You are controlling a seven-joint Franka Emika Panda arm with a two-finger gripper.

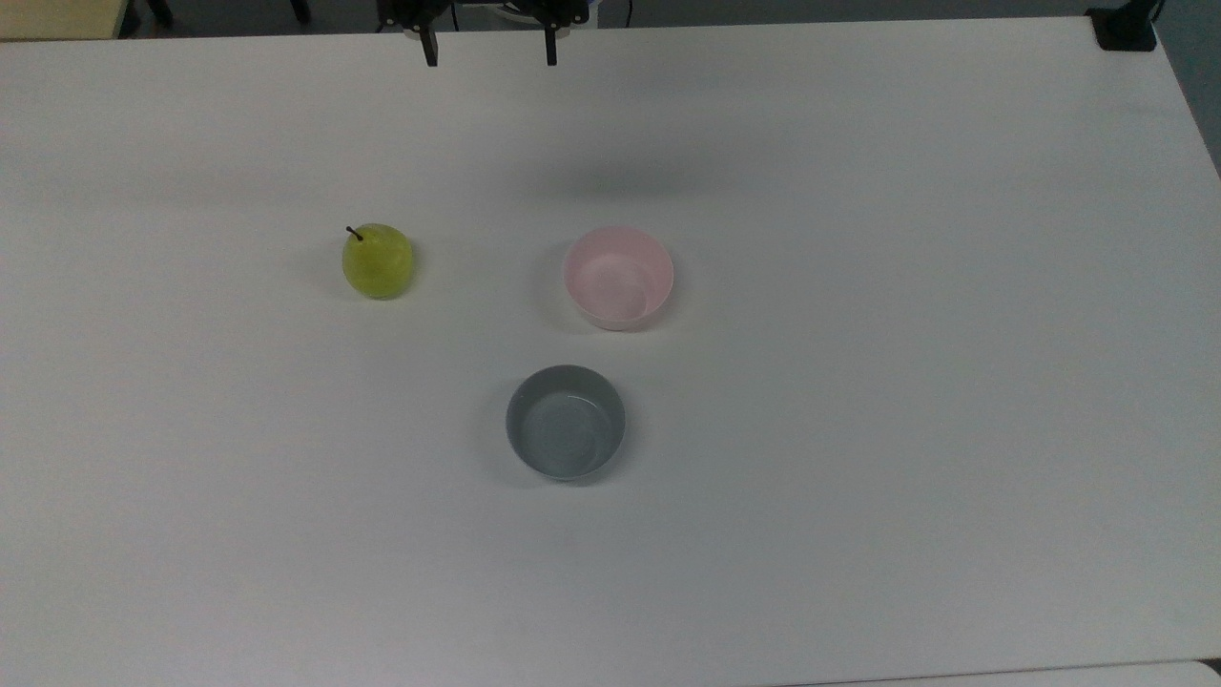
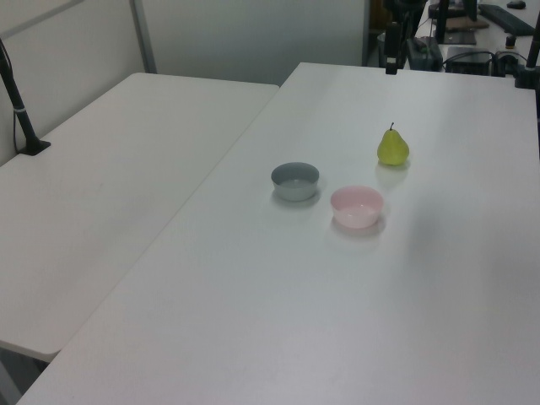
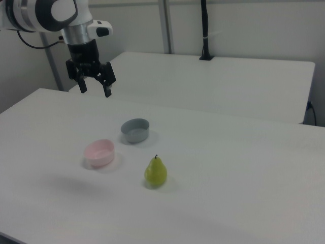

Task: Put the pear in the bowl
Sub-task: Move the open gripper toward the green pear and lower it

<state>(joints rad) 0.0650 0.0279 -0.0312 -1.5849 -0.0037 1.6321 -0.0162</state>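
Soft, even overhead light; faint shadows, slightly hazy.

White table (image 2: 278,337) bearing pear (image 2: 392,148) standing upright, pink bowl (image 2: 357,207) sitting near it, grey bowl (image 2: 295,181) lying just beside the pink, apart.

No readable text, labels or numbers.

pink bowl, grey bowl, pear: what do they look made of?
Pink bowl: likely plastic, smooth and slightly glossy, with thin walls, even colour and soft highlights inside.
Grey bowl: same look, probably plastic too; a faint sheen on the inner floor.
Pear: uniform yellow-green skin with a dull shine and a dark stem; it could be real or a plastic replica, the look leaves that open.
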